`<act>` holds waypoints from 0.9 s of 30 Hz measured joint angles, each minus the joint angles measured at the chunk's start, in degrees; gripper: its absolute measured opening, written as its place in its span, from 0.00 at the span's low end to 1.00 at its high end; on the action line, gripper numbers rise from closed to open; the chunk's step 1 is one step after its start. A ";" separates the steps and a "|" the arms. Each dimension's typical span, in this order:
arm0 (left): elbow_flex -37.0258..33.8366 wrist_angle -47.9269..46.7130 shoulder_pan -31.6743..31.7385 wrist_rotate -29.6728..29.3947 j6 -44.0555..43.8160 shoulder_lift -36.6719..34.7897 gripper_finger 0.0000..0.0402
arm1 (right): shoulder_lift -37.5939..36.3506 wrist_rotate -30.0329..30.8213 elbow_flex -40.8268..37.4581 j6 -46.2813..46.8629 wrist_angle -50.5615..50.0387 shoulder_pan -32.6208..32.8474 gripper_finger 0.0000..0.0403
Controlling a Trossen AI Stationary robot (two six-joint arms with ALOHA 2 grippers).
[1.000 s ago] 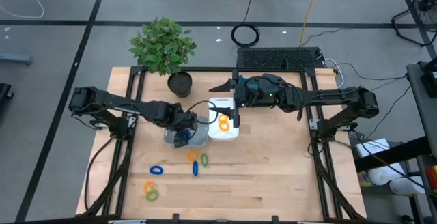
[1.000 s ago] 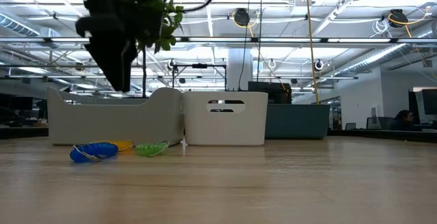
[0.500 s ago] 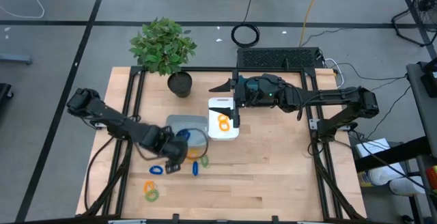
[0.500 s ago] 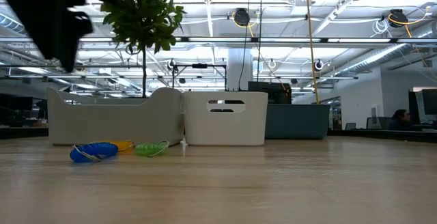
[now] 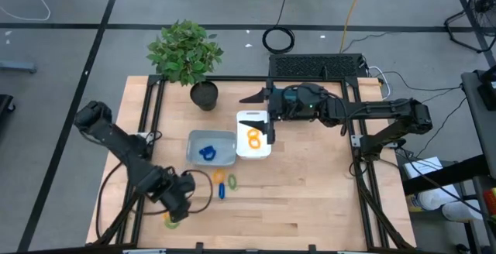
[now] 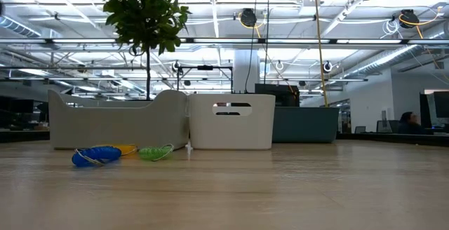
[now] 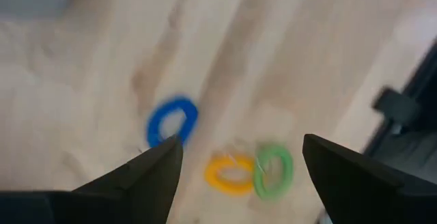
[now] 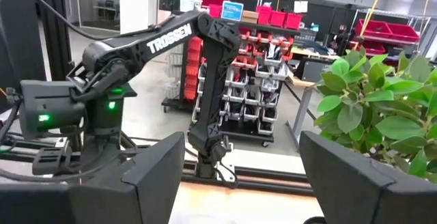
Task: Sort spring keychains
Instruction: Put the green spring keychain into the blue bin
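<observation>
Keychains [image 7: 172, 121] below left gripper [image 7: 239, 166]: one blue, one orange, one green.

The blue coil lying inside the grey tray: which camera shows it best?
The high view: looking straight down, it shows the blue coil lying inside the grey tray. In the low view the tray's wall hides it. Neither wrist view shows it; the left wrist view shows only loose coils on the table.
</observation>
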 joint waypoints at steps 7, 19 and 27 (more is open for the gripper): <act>0.00 3.03 -8.59 4.02 -2.44 0.00 0.78 | -0.04 0.00 0.00 -0.26 0.12 -0.01 0.68; -0.04 6.63 -15.06 2.06 10.03 2.42 0.78 | -0.03 0.00 0.00 -0.40 0.15 -0.01 0.68; -0.02 7.39 -13.82 1.47 14.66 6.16 0.78 | -0.04 0.02 0.00 -0.39 0.16 -0.01 0.68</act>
